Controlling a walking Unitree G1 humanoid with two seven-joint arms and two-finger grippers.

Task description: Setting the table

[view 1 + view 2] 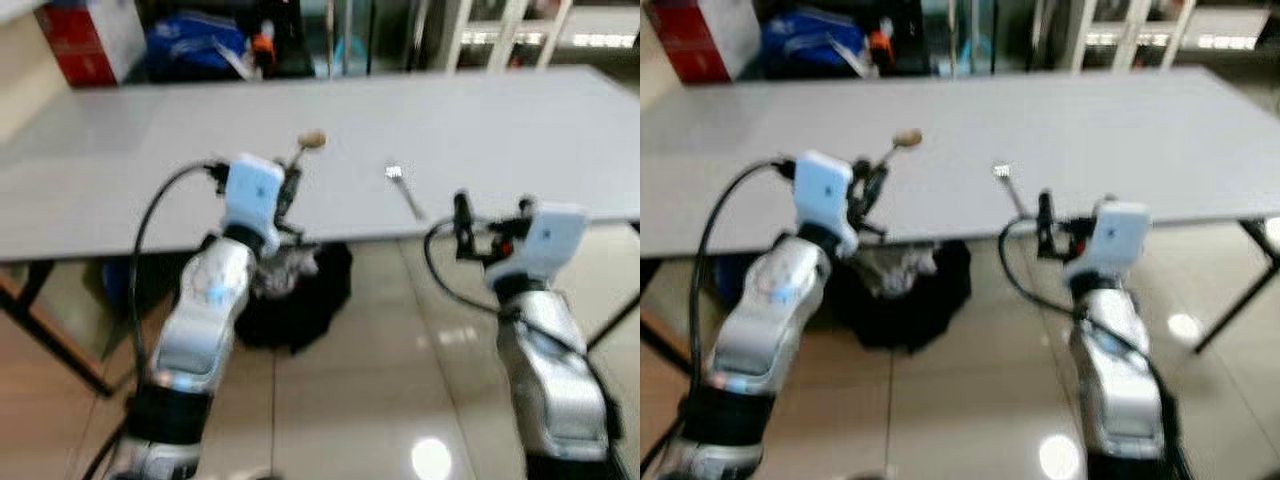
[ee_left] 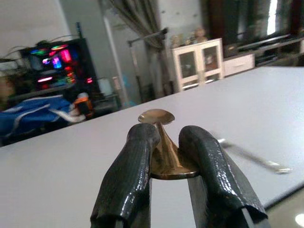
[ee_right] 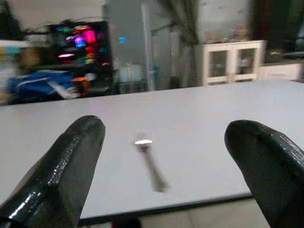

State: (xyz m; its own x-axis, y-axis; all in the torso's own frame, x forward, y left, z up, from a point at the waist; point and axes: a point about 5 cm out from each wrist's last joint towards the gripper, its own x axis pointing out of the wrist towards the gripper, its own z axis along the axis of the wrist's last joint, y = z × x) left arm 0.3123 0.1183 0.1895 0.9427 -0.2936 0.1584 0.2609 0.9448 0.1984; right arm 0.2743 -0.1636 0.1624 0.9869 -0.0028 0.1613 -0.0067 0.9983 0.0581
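Observation:
My left gripper (image 1: 291, 192) is shut on a gold spoon (image 2: 160, 142), whose bowl (image 1: 312, 140) sticks up and forward over the near part of the grey table (image 1: 450, 120). A silver fork (image 1: 404, 190) lies on the table near its front edge, tines pointing away from me. My right gripper (image 1: 490, 218) is open, held at the table's front edge just right of the fork's handle; its wrist view shows the fork (image 3: 149, 162) lying ahead between the two spread fingers.
A black bag (image 1: 300, 295) sits on the tiled floor under the table. A blue bag (image 1: 195, 45) and a red box (image 1: 80, 40) stand beyond the far edge. White cabinets (image 1: 520, 30) line the back right. Table legs (image 1: 50, 340) slant down at left.

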